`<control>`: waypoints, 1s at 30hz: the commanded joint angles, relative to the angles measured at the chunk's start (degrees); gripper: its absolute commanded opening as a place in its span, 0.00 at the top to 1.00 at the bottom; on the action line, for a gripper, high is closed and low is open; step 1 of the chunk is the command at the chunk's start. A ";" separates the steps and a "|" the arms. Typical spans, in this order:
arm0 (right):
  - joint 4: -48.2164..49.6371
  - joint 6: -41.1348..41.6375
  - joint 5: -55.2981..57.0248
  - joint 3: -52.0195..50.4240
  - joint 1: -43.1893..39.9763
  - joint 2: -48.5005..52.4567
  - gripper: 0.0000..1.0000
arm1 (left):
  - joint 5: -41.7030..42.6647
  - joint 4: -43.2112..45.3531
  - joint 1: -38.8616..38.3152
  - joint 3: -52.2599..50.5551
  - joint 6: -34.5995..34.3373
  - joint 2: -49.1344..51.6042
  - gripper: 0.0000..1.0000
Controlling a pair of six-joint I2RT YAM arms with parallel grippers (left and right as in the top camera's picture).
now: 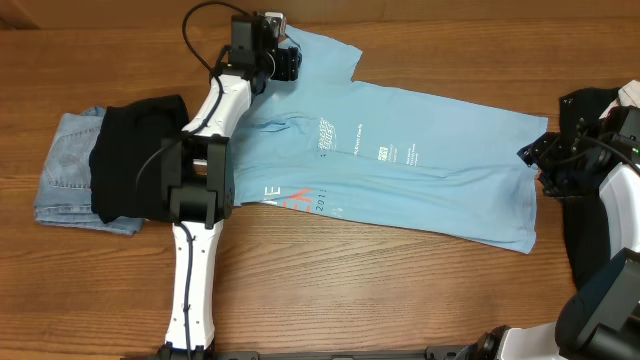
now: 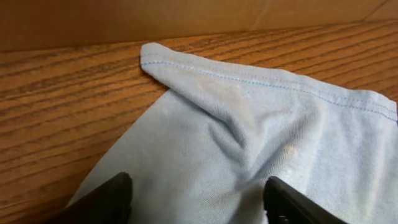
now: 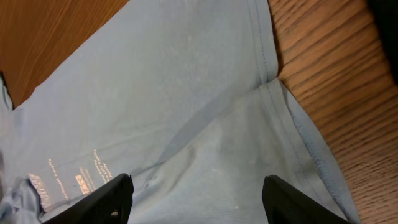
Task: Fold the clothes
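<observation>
Left gripper [image 2: 198, 185], jaws wide and empty, hangs over the T-shirt's [image 1: 450, 130] sleeve [image 2: 205, 93] at eleven o'clock; right gripper [image 3: 198, 185], also wide, over its hem [image 3: 273, 93] at three. The shirt lies spread across the table [image 1: 400, 300], already folded over lengthwise; next, both must pinch cloth.

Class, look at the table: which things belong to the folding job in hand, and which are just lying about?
In the job:
T-shirt, folded over lengthwise
left gripper, open over a sleeve
right gripper, open over the shirt

Lying about:
jeans
black garment on top of them
</observation>
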 commanded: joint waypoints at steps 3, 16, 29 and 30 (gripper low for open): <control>0.98 -0.92 1.40 0.76 0.09 -0.66 0.29 | -2.21 -0.48 -0.74 0.37 -1.29 2.47 0.64; 17.86 1.36 1.53 0.79 0.09 2.34 0.44 | -0.46 -20.44 -0.74 8.72 2.99 -4.46 0.96; 39.54 2.34 3.56 1.20 -0.17 18.86 0.28 | -0.42 -35.12 -0.76 9.29 5.11 -7.56 0.96; 40.54 2.32 4.96 1.20 -0.17 19.82 0.28 | -0.24 -35.80 -0.76 9.29 5.11 -7.69 0.96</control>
